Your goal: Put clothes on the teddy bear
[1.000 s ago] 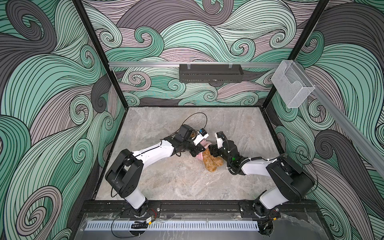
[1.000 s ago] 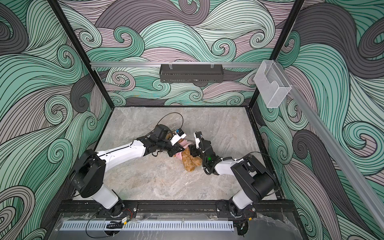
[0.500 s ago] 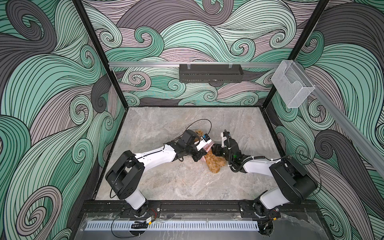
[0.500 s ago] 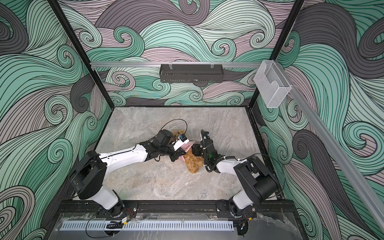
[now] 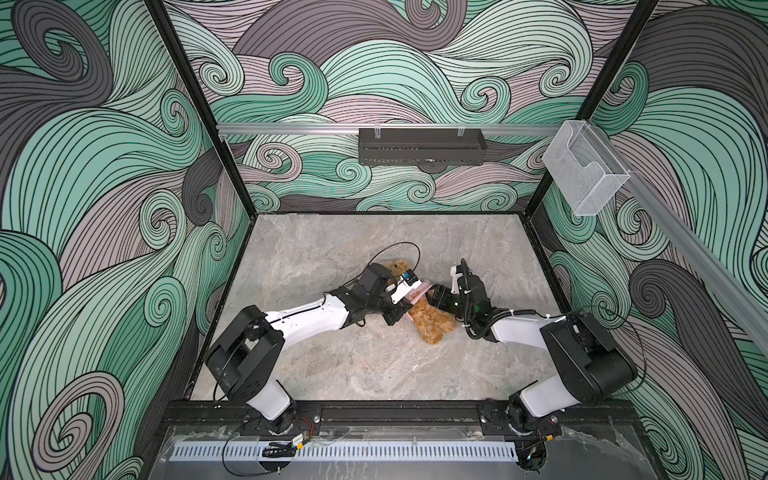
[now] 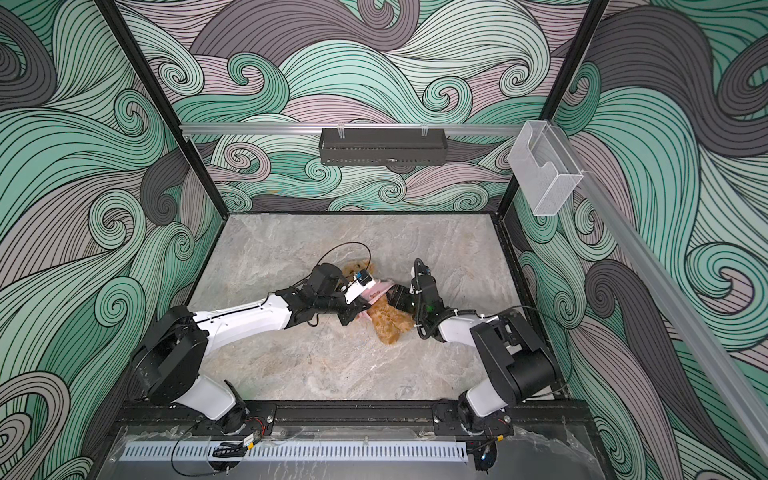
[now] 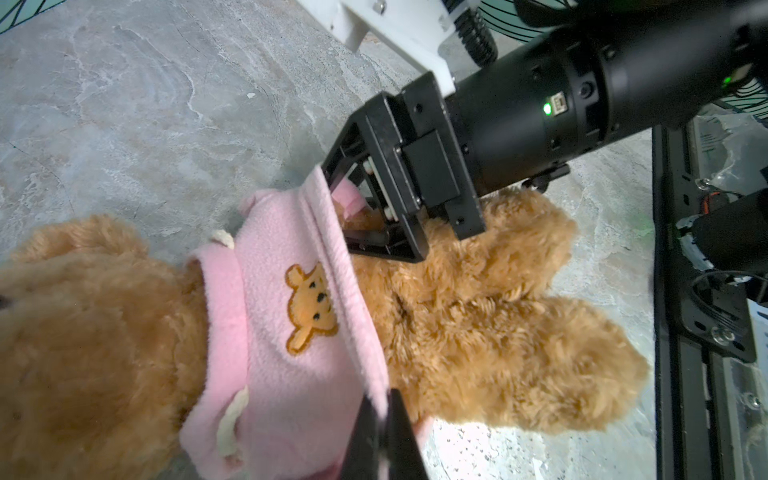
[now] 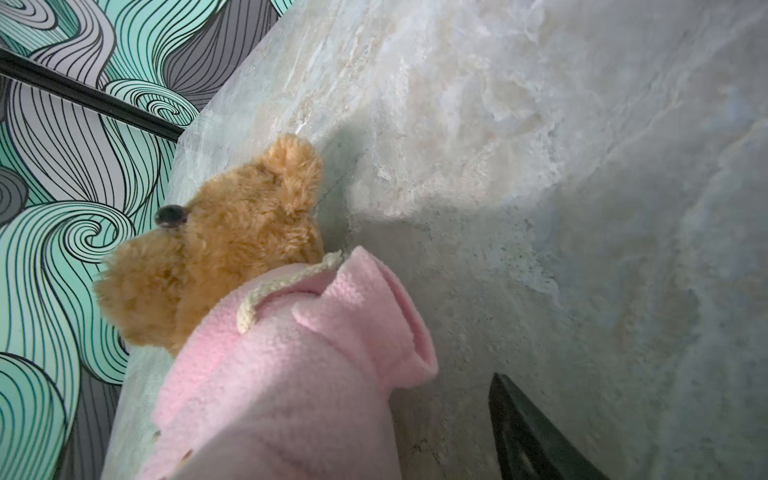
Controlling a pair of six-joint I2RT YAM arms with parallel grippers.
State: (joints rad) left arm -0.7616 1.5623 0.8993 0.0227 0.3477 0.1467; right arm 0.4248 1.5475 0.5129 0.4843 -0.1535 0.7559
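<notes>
The teddy bear [image 5: 432, 328] [image 6: 390, 322] lies mid-table, golden-brown, legs toward the front. A pink fleece garment [image 7: 299, 365] with an orange bear-face patch covers its chest; its head [image 8: 232, 249] sticks out of the collar. My left gripper [image 7: 384, 419] [image 5: 401, 313] is shut on the garment's hem beside the bear's hip. My right gripper [image 7: 365, 216] [image 5: 436, 297] stands open at the opposite side of the hem. One of its jaws is tucked under the pink fabric [image 8: 270, 395]; the other finger [image 8: 523, 428] is bare above the table.
A black cable [image 5: 395, 253] loops above the left wrist, behind the bear's head. A black perforated tray [image 5: 422, 146] hangs on the back rail, and a silver wire-mesh holder [image 5: 584, 176] on the right rail. Black frame bars edge the marble table [image 5: 332, 374].
The right wrist has drawn back to the right. The left wrist has barely moved, and the bear's head now shows behind it. The right gripper's jaws have spread wider.
</notes>
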